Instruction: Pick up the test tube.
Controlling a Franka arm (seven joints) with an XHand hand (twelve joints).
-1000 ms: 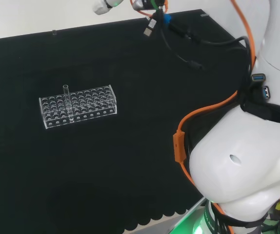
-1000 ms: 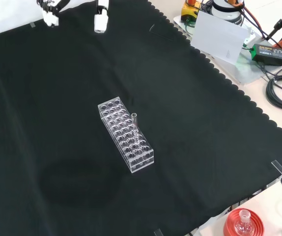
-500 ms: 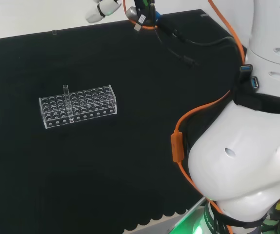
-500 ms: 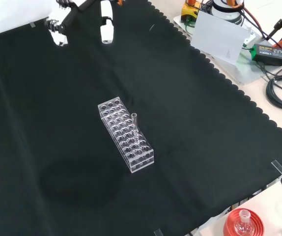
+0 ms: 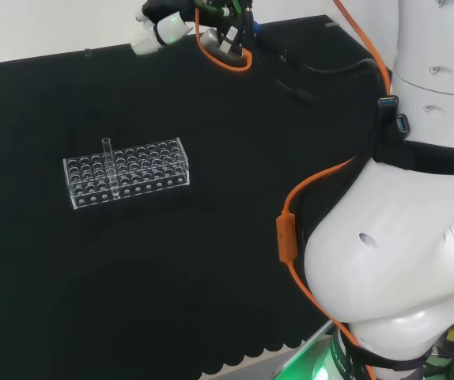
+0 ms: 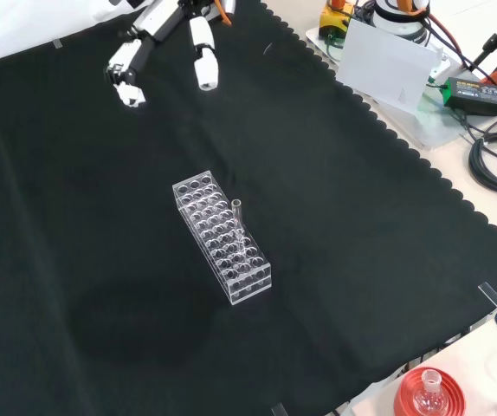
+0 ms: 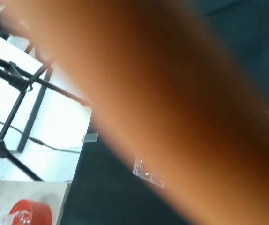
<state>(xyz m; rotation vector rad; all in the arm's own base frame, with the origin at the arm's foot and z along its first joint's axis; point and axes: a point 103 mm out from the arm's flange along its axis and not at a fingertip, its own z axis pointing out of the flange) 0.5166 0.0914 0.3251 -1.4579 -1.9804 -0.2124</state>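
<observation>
A clear test tube (image 5: 108, 165) stands upright in a clear plastic rack (image 5: 136, 180) on the black cloth, left of centre in the head view. In the front view the test tube (image 6: 239, 217) rises from the right side of the rack (image 6: 212, 244) at mid-cloth. The black and white hand (image 6: 167, 35) reaches in from the top of the front view, well above the rack, its fingers (image 6: 203, 62) straight and spread, holding nothing. The head view shows the hand (image 5: 164, 24) at the top edge, far beyond the rack.
An orange cable (image 7: 162, 108) blurs across the wrist view, with a tripod stand (image 7: 17, 89) behind it. A red ribbed stand with a flask (image 6: 428, 394) sits off the cloth at the front view's lower right. Cables and boxes (image 6: 474, 95) lie at its upper right.
The hand has come farther into the front view, moving down and right toward the rack. The arm's links have shifted in the head view. Rack and tube have not moved.
</observation>
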